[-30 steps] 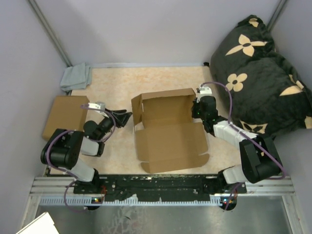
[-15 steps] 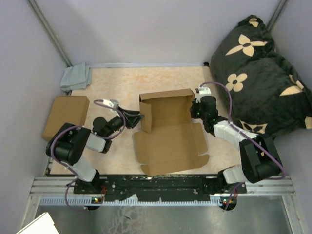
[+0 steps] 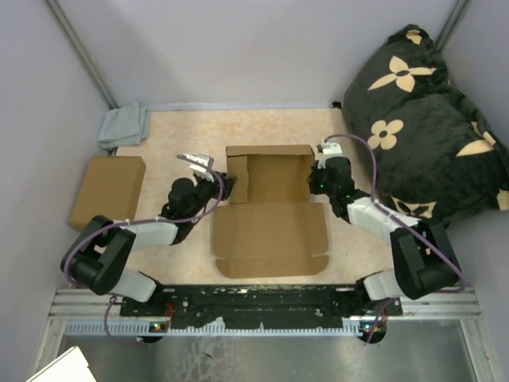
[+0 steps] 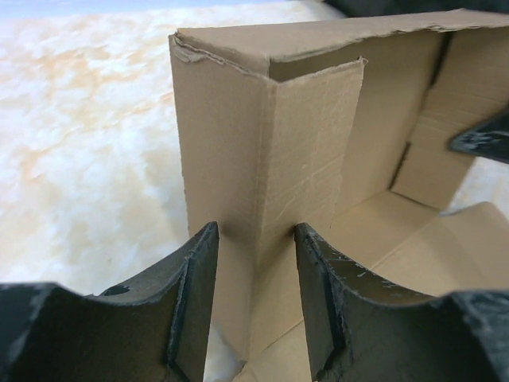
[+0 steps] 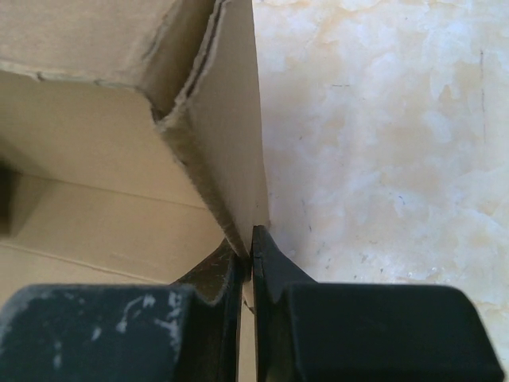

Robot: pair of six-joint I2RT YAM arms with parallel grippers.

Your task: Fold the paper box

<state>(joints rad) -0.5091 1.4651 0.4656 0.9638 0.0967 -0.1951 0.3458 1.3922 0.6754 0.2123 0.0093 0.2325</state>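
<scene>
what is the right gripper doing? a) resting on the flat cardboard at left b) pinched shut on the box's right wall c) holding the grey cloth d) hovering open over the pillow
b: the right wrist view shows the right gripper closed on the upright side wall of the paper box.

The paper box is plain brown, unprinted, the same brown as the flat cardboard. The table top is cream, mottled with pale orange. The cloth is grey-blue. The cushion is black with tan flower motifs. The arms are black and grey with lilac cables, and the walls are pale grey.
</scene>
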